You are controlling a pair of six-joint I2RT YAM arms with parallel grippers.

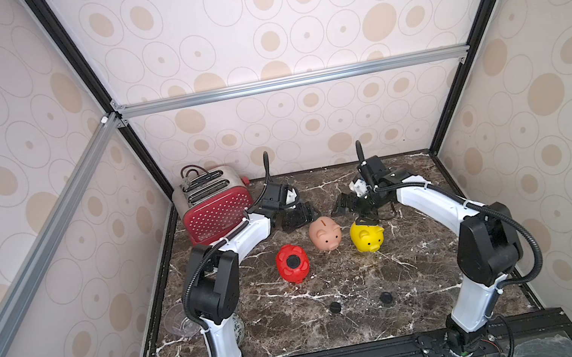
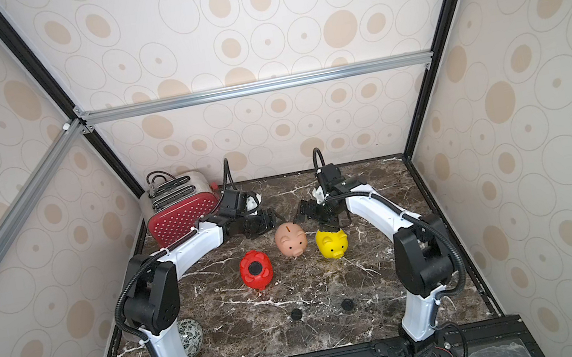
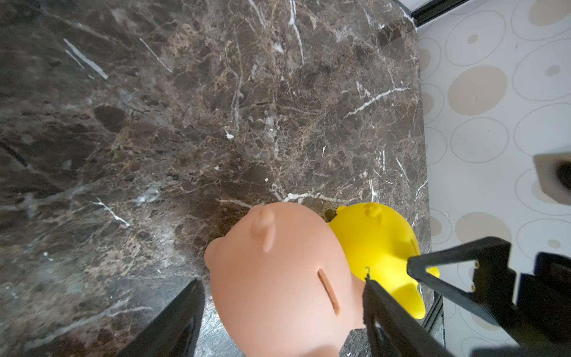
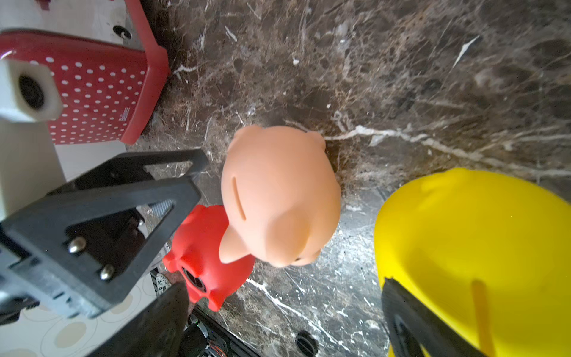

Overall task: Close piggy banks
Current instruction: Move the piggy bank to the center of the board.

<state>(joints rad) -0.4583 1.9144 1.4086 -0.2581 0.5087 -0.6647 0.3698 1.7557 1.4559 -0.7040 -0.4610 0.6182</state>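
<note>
Looking across the dark marble counter (image 1: 411, 264), you find the red polka-dot toaster (image 1: 217, 213) at its far left corner. Your left gripper (image 1: 297, 219) hangs released, jaws spread, just behind the peach-pink piggy bank (image 1: 326, 234), which stands upright mid-counter. Your right gripper (image 1: 354, 211) is also spread wide, one finger over the yellow piggy bank (image 1: 366, 237) standing alongside. The red piggy bank (image 1: 292, 263) lies belly-up, its round hole showing black. Two black discs (image 1: 335, 306) lie near the front edge.
</note>
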